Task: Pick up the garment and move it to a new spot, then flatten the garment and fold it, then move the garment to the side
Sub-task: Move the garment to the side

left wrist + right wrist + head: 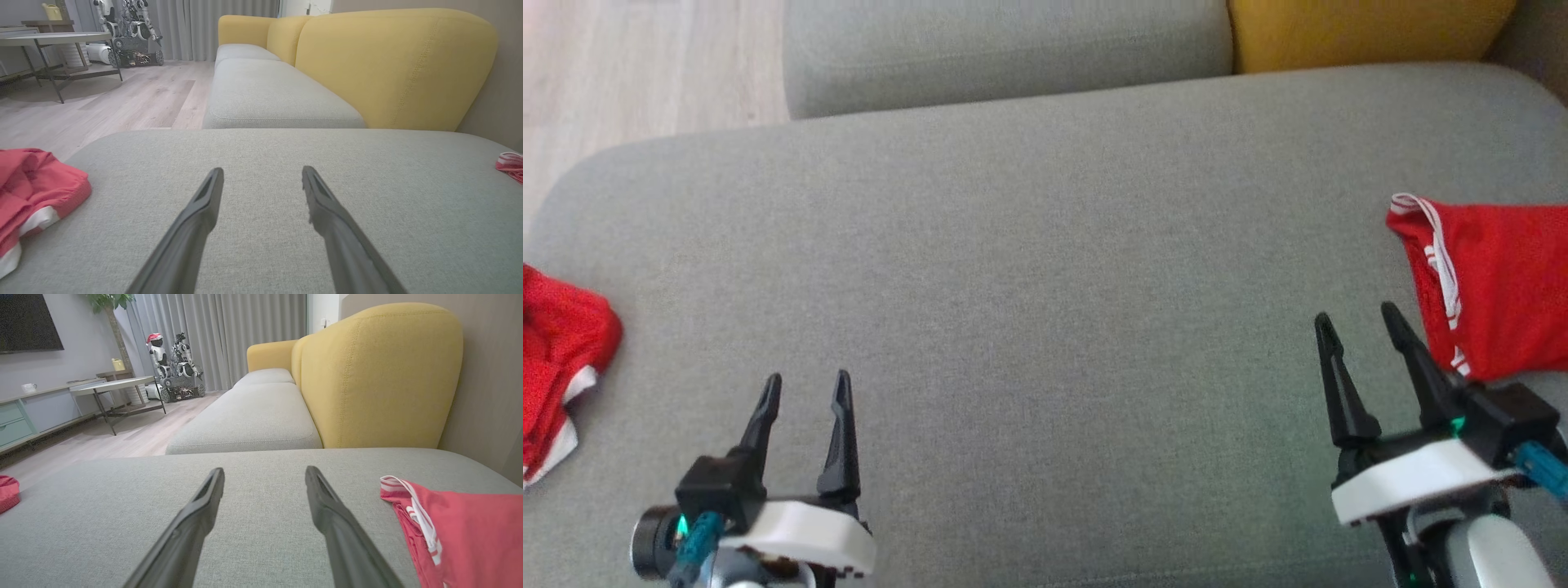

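Garment (1494, 286): red, white-striped, flat at 3 o'clock on the sofa (1045, 245), apparently parked aside to free the middle; another red heap (560, 343) at 9 o'clock. Left gripper (807, 377), right gripper (1356, 313): wide open, empty, poised over bare seat.

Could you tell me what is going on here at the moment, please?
A two-armed robot faces a grey sofa cushion. Its left tool and right tool are both open and hold nothing, over bare cushion. A red garment with white stripes lies just right of the right tool, and a crumpled red garment lies at the cushion's left edge. Neither is being handled.
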